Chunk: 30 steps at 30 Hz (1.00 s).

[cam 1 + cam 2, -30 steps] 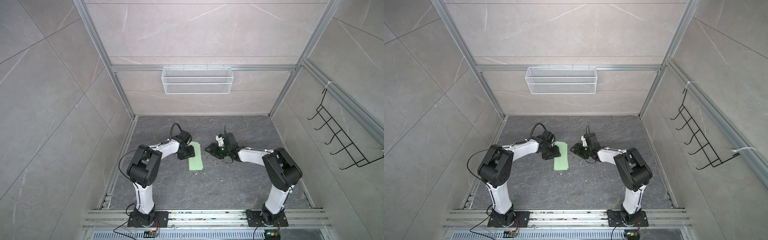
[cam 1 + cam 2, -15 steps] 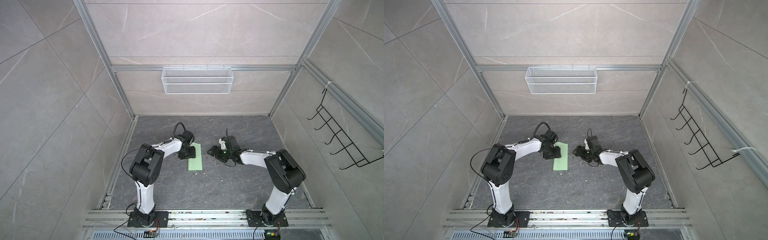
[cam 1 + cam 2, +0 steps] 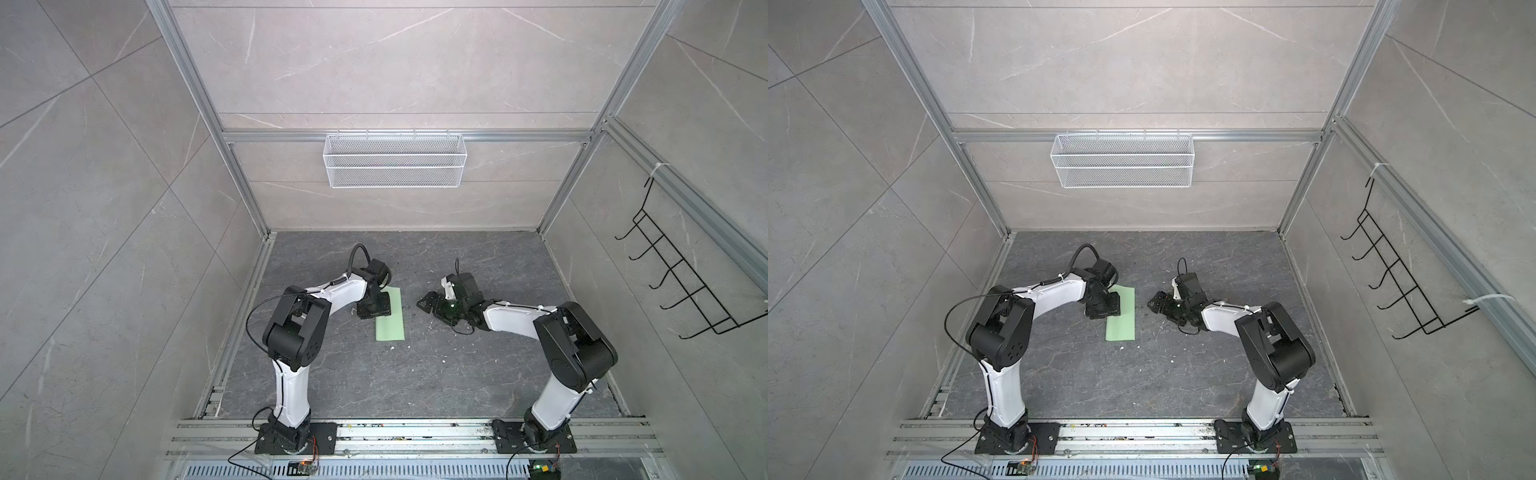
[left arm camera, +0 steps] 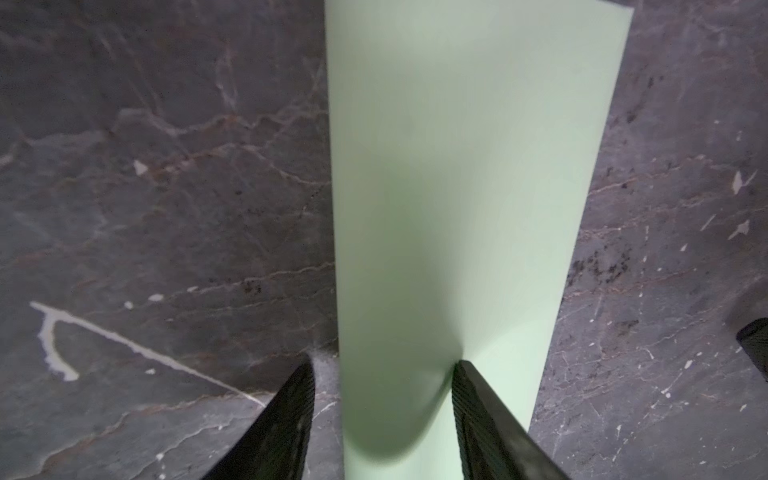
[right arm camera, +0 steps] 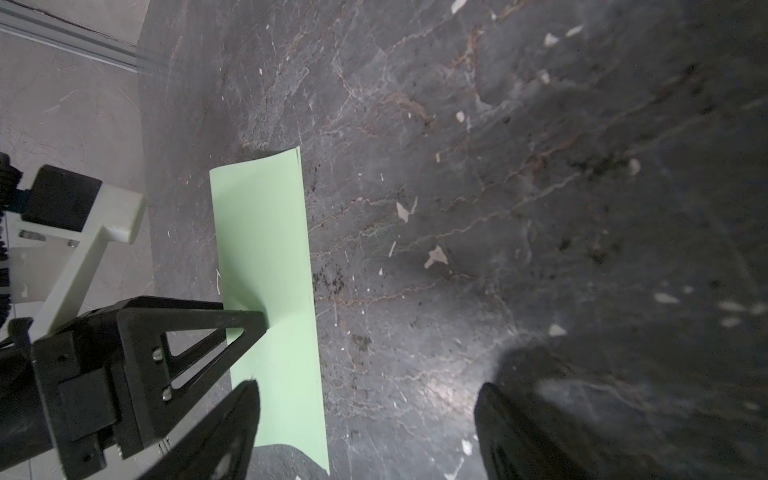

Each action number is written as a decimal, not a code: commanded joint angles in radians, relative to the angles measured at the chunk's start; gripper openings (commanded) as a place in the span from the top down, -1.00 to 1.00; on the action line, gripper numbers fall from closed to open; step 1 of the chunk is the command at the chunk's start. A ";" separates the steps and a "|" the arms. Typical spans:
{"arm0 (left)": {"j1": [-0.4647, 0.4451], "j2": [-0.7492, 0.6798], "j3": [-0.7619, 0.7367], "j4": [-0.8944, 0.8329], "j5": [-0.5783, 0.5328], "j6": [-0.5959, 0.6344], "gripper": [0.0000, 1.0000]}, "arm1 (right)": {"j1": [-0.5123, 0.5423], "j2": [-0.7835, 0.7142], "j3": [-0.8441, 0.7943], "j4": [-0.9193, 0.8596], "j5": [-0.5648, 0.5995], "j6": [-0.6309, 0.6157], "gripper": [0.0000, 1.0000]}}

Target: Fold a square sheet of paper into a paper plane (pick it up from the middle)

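Green paper (image 3: 390, 316), doubled into a long strip, lies centrally on the dark marbled table (image 3: 415, 374), its folded edge bulging up, springy. Left tool (image 4: 383, 365) stands apart astride that bulge, one jaw pressing the paper. Right tool (image 5: 365, 388) gapes wide, empty, well clear. Thin, light, slippery stuff, I'd say: pinch the loose long edge gently, or it crumples.

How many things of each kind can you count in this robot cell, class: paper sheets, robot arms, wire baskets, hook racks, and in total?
Pale green folded paper sheet: 1
White-and-black robot arms: 2
White wire mesh basket: 1
Black wire hook rack: 1
Total: 5
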 commanded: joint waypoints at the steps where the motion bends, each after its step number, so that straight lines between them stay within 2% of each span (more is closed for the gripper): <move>1: 0.006 0.093 -0.047 -0.123 -0.039 -0.032 -0.15 | -0.004 0.001 -0.015 0.021 -0.007 0.002 -0.67; 8: -0.001 0.115 -0.028 -0.151 -0.029 0.015 -0.15 | -0.004 0.011 -0.010 0.031 -0.014 0.007 -0.68; 19: -0.011 0.137 -0.016 -0.152 -0.021 0.016 -0.16 | -0.001 0.027 -0.003 0.048 -0.038 0.001 -0.72; 23: -0.013 0.143 -0.018 -0.154 -0.022 0.021 -0.16 | 0.005 0.032 -0.005 0.058 -0.044 -0.004 -0.77; 25: -0.013 0.147 -0.019 -0.154 -0.020 0.022 -0.16 | 0.009 0.033 -0.005 0.067 -0.049 -0.005 -0.88; 30: -0.013 0.158 -0.013 -0.154 -0.016 0.020 -0.17 | 0.029 0.045 0.011 0.079 -0.070 -0.010 -0.89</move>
